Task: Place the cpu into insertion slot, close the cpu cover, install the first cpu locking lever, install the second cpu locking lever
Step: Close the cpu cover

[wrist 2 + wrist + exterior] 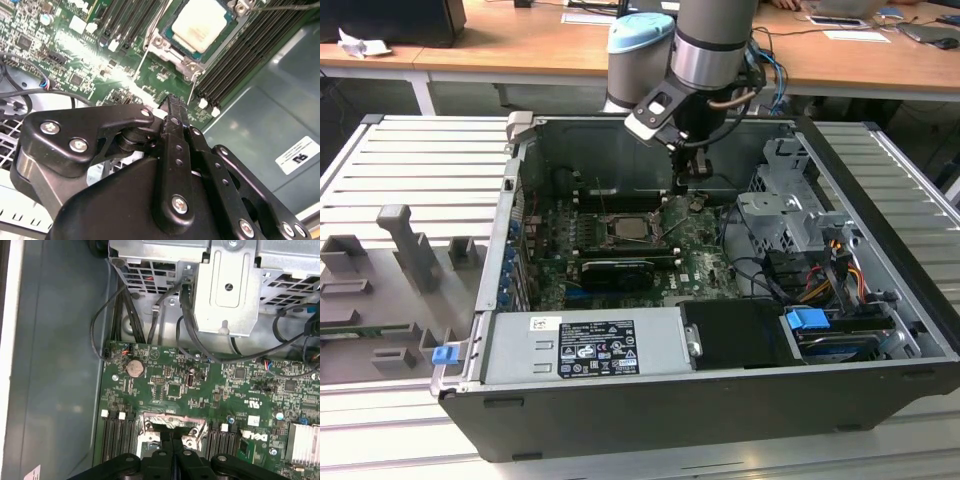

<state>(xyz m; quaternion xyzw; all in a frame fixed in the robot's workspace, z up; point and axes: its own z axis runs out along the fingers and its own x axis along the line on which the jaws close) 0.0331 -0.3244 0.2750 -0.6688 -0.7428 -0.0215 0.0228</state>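
1. Down at the near edge of the slatted table, the open computer case lay flat. The grey power supply ran along the case's near wall, and a black shroud sat just beside it.
2. Towards the table's edge on the exterior view's left, grey moulded fixtures stood right beside the case.
3. Deeper in the case came the green circuit board, with a long black expansion card across it.
4. Just past that card was the insertion slot, about midway along the board and nearer the case's far wall.
5. In the second wrist view the cpu was seated in the slot, its pale metal top showing. The cpu cover still stood open.
6. Thin wire levers ran along the slot's sides; I couldn't tell whether they were hooked down.
7. The hand hung over the board, near the slot on the exterior view's right. In both wrist views its fingers were pressed together with nothing between them, the tips over the slot's edge. I couldn't tell whether they touched anything.
8. Farthest back, the arm reached in over the case's far wall.
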